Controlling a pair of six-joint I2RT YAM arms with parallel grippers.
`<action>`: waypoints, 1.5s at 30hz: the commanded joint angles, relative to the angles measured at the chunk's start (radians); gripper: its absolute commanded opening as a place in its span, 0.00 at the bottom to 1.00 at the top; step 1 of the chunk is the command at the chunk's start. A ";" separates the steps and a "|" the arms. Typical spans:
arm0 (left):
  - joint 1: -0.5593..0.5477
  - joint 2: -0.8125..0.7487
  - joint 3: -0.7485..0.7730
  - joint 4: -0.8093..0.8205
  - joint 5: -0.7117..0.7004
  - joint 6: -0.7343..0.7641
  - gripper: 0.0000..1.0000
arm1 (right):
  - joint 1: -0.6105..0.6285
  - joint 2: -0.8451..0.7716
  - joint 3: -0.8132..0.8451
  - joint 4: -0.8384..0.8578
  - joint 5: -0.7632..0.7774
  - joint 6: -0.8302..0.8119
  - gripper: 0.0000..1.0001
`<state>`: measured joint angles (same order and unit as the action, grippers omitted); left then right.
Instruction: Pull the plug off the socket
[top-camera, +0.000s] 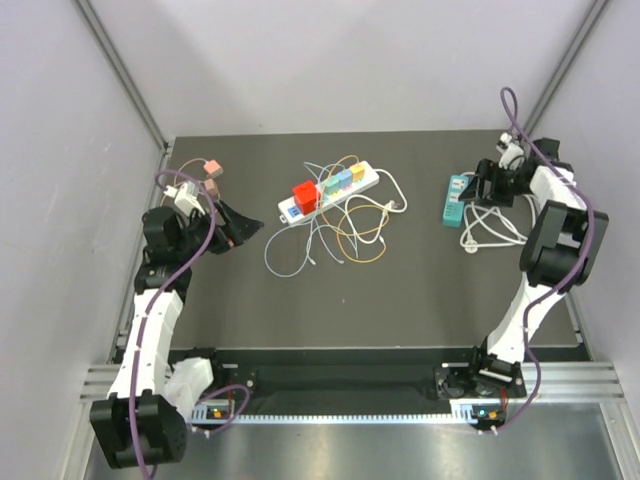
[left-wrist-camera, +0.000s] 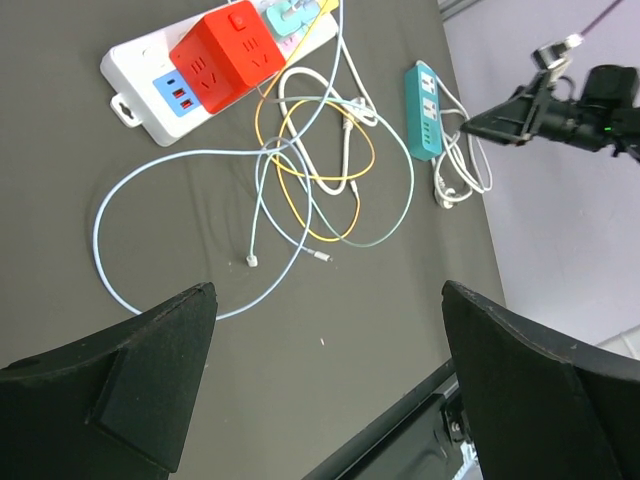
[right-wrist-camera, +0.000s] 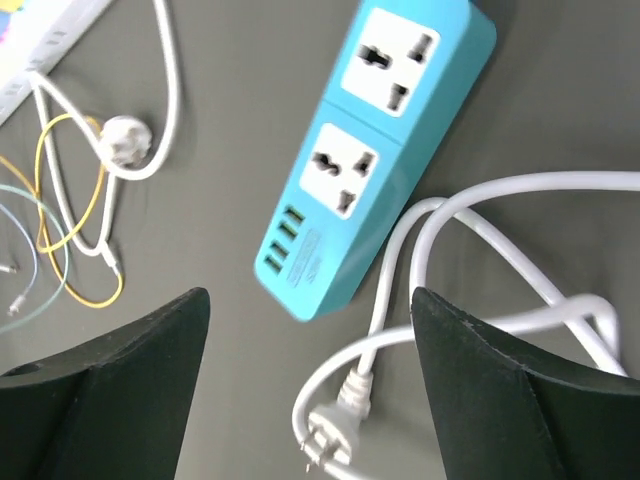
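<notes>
Plug (right-wrist-camera: 335, 432): white, lying flat on the tabletop (top-camera: 400, 290) with its prongs exposed, out of the socket. It sits just beside the USB end of the teal socket strip (right-wrist-camera: 375, 150) and does not touch it. Its white cable (right-wrist-camera: 500, 195) loops away in loose coils along the strip's side.

Teal socket strip: flat, face up, near the right edge of the tabletop towards the far right corner. Both outlet faces are visible.

Right gripper (right-wrist-camera: 310, 295): hangs over the USB end of the strip with its fingers spread and nothing between them. In the wrist view the plug lies below the gap, nearer the right-hand finger and clear of both.

Left gripper (left-wrist-camera: 328, 290): fingers spread wide, holding nothing, near the left edge and well apart from the plug.

Surface: dark matte tabletop. Towards the far edge at centre lies a white power strip (top-camera: 330, 192) carrying a red cube adapter (top-camera: 304, 196), with thin tangled cables (top-camera: 330, 235) in front of it.

Room: plain pale grey walls on three sides.
</notes>
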<state>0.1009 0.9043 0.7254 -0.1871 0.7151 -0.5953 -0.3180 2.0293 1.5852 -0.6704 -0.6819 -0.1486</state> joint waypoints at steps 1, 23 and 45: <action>0.000 0.037 0.000 0.047 0.032 0.011 0.99 | -0.013 -0.141 -0.002 -0.011 -0.045 -0.124 0.82; -0.312 0.525 0.412 -0.101 -0.516 0.281 0.98 | 0.263 -0.791 -0.491 0.102 -0.453 -0.352 0.82; -0.423 0.984 0.945 -0.431 -0.563 0.893 0.96 | 0.151 -0.909 -0.689 0.293 -0.518 -0.246 0.86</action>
<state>-0.3252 1.8626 1.6207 -0.5667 0.1009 0.1364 -0.1501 1.1515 0.8898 -0.4213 -1.1446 -0.3878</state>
